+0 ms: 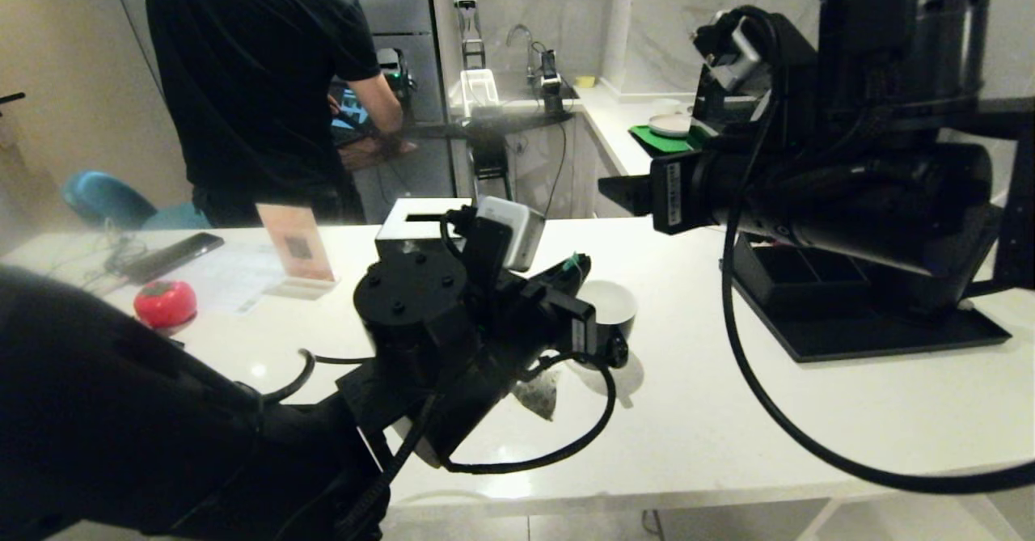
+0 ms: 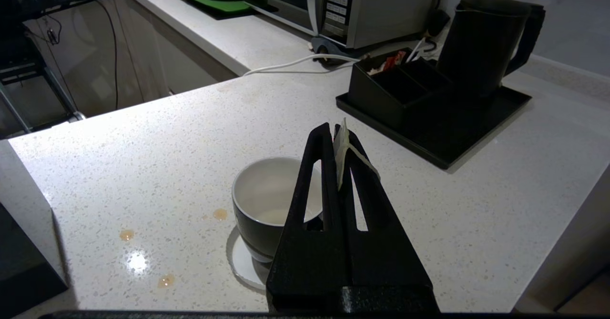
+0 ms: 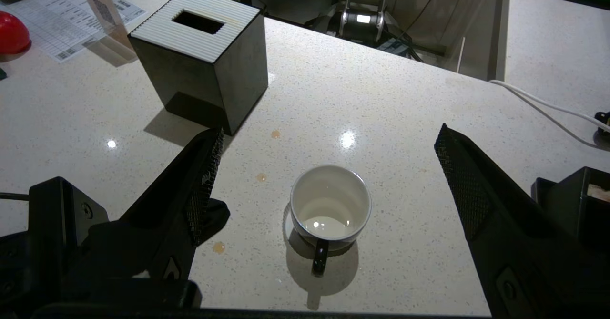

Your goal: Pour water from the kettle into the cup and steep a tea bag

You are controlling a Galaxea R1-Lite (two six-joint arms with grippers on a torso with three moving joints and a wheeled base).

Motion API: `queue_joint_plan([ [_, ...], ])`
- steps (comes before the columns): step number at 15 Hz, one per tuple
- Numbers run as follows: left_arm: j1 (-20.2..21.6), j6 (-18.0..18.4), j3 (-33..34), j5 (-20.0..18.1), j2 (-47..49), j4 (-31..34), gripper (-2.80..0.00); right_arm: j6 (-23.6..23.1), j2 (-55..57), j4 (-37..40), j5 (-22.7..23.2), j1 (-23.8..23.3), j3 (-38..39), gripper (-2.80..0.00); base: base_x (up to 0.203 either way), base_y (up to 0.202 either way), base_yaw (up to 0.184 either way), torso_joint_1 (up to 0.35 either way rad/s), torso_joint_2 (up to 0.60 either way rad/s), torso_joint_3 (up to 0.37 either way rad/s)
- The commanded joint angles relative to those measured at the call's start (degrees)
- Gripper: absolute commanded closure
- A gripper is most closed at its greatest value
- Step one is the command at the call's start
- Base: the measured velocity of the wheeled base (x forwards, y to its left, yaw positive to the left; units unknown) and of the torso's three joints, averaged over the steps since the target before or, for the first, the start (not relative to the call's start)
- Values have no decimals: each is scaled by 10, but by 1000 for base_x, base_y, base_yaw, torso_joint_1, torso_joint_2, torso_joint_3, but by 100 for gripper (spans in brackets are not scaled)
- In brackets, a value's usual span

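Observation:
The cup [image 3: 330,204], black outside and white inside, stands on the white counter with a little liquid at its bottom and its handle toward the right wrist camera. My right gripper [image 3: 329,135] hovers over it, open wide and holding nothing. My left gripper [image 2: 333,129] is beside the cup [image 2: 267,200], shut on the white tag of the tea bag [image 2: 340,149]. In the head view the tea bag [image 1: 538,395] dangles below the left gripper [image 1: 578,266], next to the cup [image 1: 614,302]. The black kettle [image 2: 481,42] stands upright on a black tray [image 2: 443,133], untouched.
A black cube tissue box [image 3: 205,56] sits beyond the cup. The tray carries a black organiser [image 2: 391,85]; a microwave [image 2: 362,4] stands behind it. Brown drops [image 3: 219,247] dot the counter. A person [image 1: 259,80] stands behind the counter, near a red object [image 1: 164,302] and a phone [image 1: 170,256].

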Motion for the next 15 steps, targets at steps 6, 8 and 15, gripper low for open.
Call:
queue_joint_plan([
  [6, -1, 0, 1, 1, -2, -4, 0, 0, -46, 2, -26, -2, 21, -280, 0, 0, 0, 0, 0, 0],
  [8, -1, 0, 1, 1, -2, -4, 0, 0, -61, 2, -28, -6, 37, -280, 0, 0, 0, 0, 0, 0],
  [15, -1, 0, 3, 11, -3, -4, 0, -1, -128, 2, -54, -27, 105, -280, 0, 0, 0, 0, 0, 0],
])
